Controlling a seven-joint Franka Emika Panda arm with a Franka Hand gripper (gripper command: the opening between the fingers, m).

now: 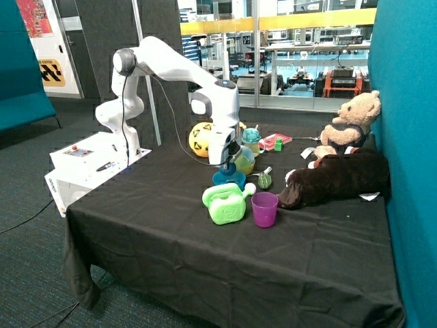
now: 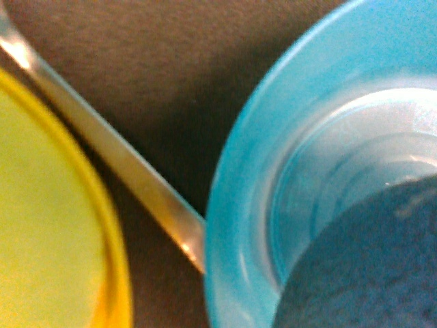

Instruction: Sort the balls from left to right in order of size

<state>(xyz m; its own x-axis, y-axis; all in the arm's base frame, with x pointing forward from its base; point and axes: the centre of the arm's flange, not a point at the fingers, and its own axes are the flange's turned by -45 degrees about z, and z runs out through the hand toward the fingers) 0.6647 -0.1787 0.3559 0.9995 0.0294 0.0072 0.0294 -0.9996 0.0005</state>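
The gripper (image 1: pixel 227 164) hangs over the blue bowl (image 1: pixel 229 180), holding the small dark ball (image 2: pixel 369 260) at frame centre; sorting looks barely begun, the large yellow ball (image 1: pixel 200 139) unmoved behind.

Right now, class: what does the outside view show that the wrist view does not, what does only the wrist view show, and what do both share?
Only the outside view shows the arm, its gripper low over the blue bowl, the large yellow-orange ball, a green watering can, a purple cup and a teddy bear.

Only the wrist view shows close up the small dark blue ball held over the blue bowl, and a yellow bowl beside it.

Both share the small dark blue ball, the blue bowl, the yellow bowl and the black tablecloth.
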